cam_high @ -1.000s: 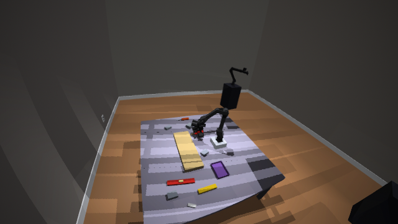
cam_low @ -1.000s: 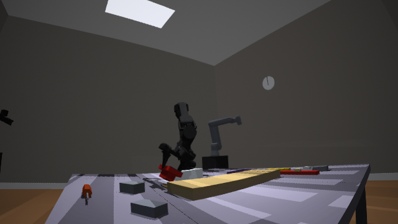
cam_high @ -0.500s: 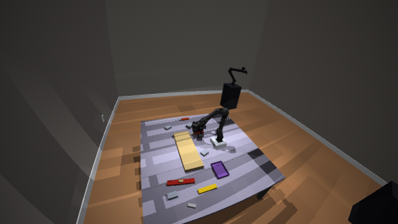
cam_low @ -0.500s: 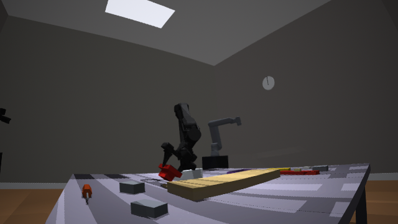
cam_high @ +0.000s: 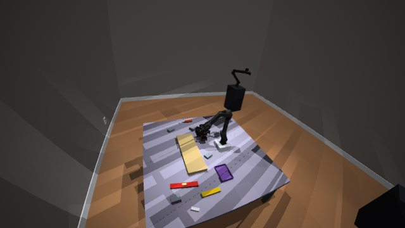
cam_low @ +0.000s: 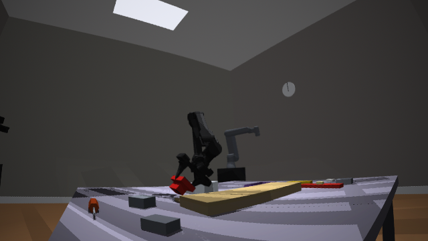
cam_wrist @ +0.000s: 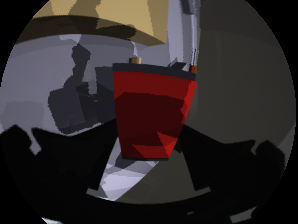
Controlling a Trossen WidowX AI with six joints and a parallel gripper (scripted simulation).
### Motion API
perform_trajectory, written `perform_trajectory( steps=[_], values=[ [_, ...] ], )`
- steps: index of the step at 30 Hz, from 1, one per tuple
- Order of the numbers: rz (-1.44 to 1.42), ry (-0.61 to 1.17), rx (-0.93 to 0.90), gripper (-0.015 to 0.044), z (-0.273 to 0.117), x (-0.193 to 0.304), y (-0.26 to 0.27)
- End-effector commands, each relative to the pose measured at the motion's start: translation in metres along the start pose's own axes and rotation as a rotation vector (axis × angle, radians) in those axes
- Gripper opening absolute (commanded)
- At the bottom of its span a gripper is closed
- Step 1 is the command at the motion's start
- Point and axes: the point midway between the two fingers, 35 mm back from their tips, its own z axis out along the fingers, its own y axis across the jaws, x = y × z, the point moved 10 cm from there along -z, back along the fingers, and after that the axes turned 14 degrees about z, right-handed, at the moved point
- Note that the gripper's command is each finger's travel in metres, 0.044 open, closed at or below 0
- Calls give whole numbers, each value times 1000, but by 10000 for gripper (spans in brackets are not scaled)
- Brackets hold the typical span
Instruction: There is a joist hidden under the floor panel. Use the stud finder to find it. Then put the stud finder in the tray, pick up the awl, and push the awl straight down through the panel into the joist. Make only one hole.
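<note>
The tan floor panel (cam_high: pixel 189 155) (cam_low: pixel 241 198) (cam_wrist: pixel 100 19) lies on the table; no joist shows. My gripper (cam_high: pixel 202 134) (cam_low: pixel 184 181) (cam_wrist: pixel 149 123) is shut on the red stud finder (cam_low: pixel 180 186) (cam_wrist: pixel 152 107), which has a dark grey edge. It holds the stud finder tilted, above the table beside the panel's far end in the top view. The awl (cam_high: pixel 188 121) (cam_low: pixel 93 205) (cam_wrist: pixel 193 69), with an orange handle and thin metal shaft, lies near the table's far edge in the top view. The purple tray (cam_high: pixel 223 173) holds nothing visible.
Two grey blocks (cam_high: pixel 171 130) (cam_low: pixel 160 225) (cam_low: pixel 142 202) lie between awl and panel. Another grey block (cam_high: pixel 208 155) lies between panel and tray. A red level (cam_high: pixel 175 185) (cam_low: pixel 326 185), yellow bar (cam_high: pixel 211 192), dark grey block (cam_high: pixel 175 199) and white block (cam_high: pixel 195 209) lie past the panel's near end.
</note>
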Motion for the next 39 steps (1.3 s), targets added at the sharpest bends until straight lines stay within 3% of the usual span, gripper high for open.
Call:
perform_trajectory(
  steps=[1, 31, 39],
  values=[
    [7, -9, 40, 0, 0, 1, 4],
    [20, -27, 59, 0, 19, 5, 29],
    [21, -28, 58, 210, 18, 4, 27]
  ],
)
